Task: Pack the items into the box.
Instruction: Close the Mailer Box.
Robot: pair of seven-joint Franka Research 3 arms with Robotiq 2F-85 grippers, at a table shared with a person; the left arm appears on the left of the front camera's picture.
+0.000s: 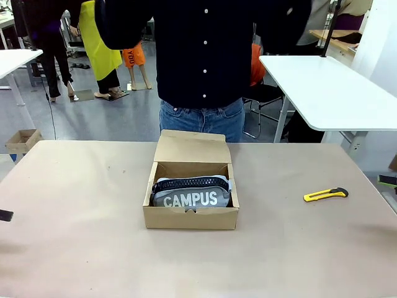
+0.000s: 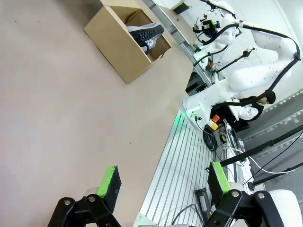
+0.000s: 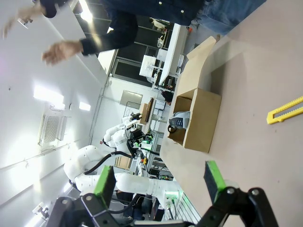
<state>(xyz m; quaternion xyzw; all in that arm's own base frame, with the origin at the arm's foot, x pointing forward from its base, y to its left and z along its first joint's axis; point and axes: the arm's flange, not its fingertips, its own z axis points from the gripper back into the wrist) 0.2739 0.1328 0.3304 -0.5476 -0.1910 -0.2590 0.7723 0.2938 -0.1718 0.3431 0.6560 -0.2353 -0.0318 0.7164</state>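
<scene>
at table centre, the box [image 1: 190, 217] is sitting with its flap lid standing open toward the person [image 1: 205, 56], probably to keep the interior reachable; the grey pouch [image 1: 191, 197] is lying inside, lettering facing the robot. the left gripper [image 2: 163, 180] and right gripper [image 3: 159, 180] are hovering wide-fingered and empty, well apart from the box. a yellow utility knife [image 1: 325, 194] is resting to the right; nothing is blocking the lid.
</scene>
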